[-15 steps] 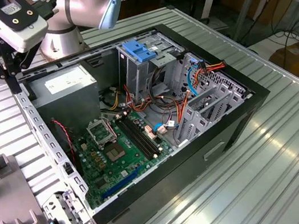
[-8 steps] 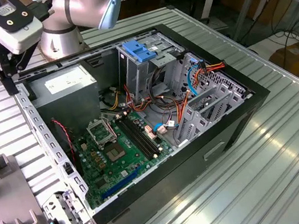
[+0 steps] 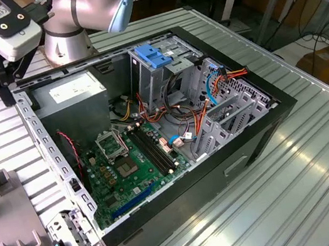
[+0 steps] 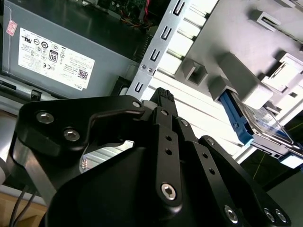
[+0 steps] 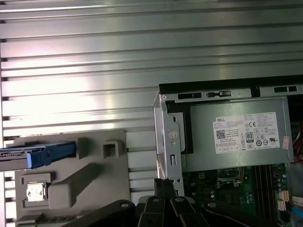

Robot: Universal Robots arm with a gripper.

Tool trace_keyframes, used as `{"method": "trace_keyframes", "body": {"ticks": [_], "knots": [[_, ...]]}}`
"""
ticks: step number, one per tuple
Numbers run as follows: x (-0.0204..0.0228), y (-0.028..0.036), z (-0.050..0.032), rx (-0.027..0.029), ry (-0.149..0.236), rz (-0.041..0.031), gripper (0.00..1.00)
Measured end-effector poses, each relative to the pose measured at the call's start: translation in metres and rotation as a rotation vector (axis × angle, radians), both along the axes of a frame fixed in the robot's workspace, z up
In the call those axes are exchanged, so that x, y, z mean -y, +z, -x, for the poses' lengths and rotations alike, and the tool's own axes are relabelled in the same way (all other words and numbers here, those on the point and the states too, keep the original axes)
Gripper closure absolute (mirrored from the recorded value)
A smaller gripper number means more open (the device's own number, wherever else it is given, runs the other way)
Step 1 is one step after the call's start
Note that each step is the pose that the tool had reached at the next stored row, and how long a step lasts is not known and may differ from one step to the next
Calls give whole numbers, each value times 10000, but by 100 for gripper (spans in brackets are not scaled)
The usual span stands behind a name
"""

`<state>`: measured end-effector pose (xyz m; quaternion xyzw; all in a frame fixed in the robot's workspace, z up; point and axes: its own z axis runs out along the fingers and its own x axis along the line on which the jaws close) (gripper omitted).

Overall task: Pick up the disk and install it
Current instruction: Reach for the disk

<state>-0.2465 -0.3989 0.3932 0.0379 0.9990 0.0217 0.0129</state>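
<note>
While the gripper (image 5: 164,183) hovered by the open computer case (image 5: 227,90), fingers pressed together on nothing, the pickup looked not yet started. Well apart, the disk (image 5: 33,154) sat slotted in the grey holder (image 5: 90,179) on the table (image 5: 94,47), thin, grey, blue-railed. Grabbing it would likely need fingers spread and squared to its sides.

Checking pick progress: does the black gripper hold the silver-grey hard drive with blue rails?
No: in the first wrist view the disk lies in the grey plastic fixture, apart from the gripper.
</note>
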Motion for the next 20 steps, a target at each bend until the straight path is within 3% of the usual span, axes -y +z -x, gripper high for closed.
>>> {"method": "trace_keyframes", "body": {"ticks": [20], "knots": [[0, 0, 167, 0, 0, 0, 89]]}}
